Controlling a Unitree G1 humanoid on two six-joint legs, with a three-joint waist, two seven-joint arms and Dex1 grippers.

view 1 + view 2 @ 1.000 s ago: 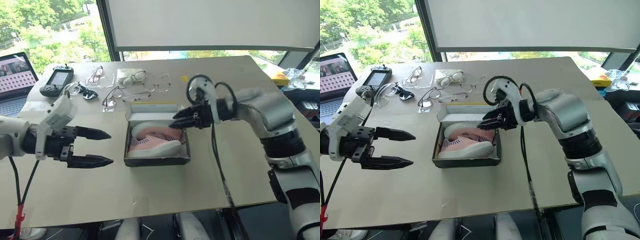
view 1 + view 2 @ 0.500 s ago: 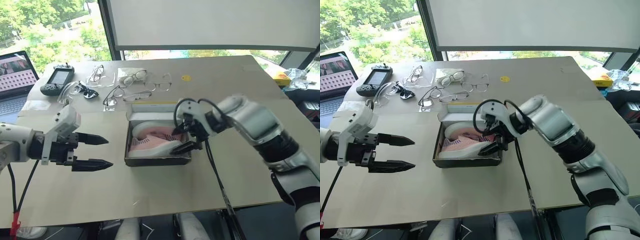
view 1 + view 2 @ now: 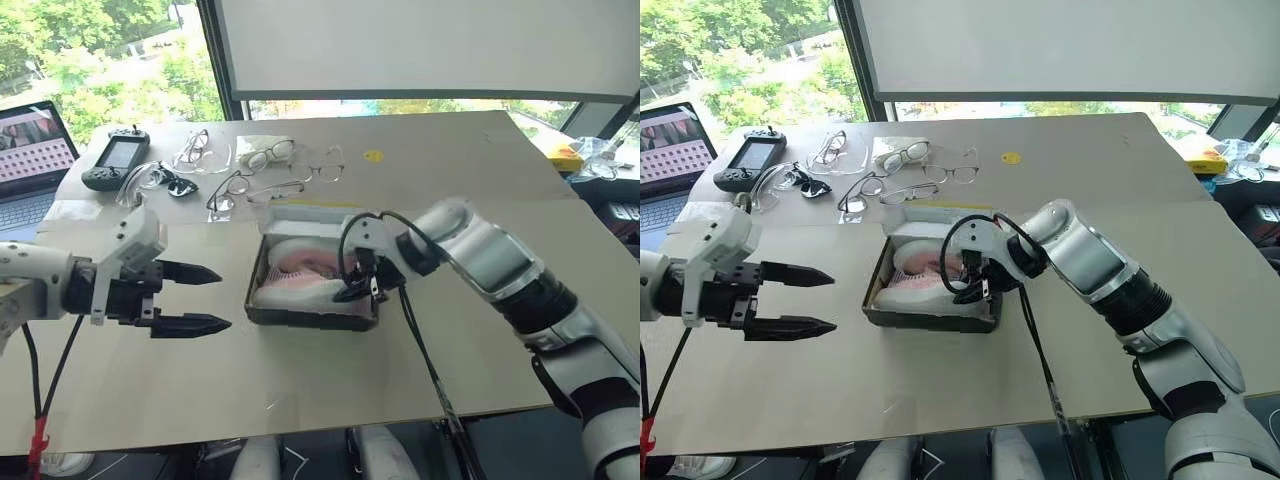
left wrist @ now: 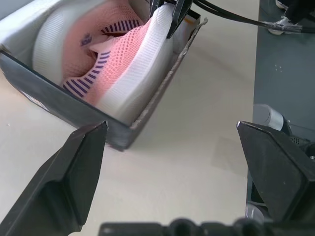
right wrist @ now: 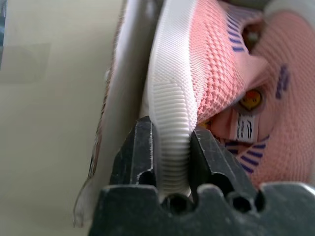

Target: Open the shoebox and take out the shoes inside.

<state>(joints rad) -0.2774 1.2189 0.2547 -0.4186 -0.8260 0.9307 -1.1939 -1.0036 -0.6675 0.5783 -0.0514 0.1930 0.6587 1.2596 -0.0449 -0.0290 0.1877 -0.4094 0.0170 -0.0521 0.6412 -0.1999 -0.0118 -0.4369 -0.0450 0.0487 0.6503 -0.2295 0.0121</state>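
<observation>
The shoebox [image 3: 312, 285] is shown open at the centre of the beige worktop [image 3: 300, 370], its dark outer walls raised around 2 pink shoes [image 3: 300, 275] with white soles, laid side by side inside it. The lid, with a strip of yellow visible, is seen at the box's 12 o'clock edge.

The right gripper [image 3: 358, 285] is reached into the box at its 3 o'clock end. In the right wrist view, its 2 black fingers [image 5: 140, 157] are pressed against both faces of the ribbed white sole of the nearer shoe [image 5: 197, 64], so that the sole edge is pinched between them, just inside the box wall.

The left gripper [image 3: 200, 298] is held above the worktop at the box's 9 o'clock side, apart from it, with its 2 fingers spread wide and nothing between them.

Toward 11 o'clock from the box, several pairs of glasses [image 3: 262, 156], a handheld controller [image 3: 115, 160] and a laptop [image 3: 30, 160] are set out on the worktop.
</observation>
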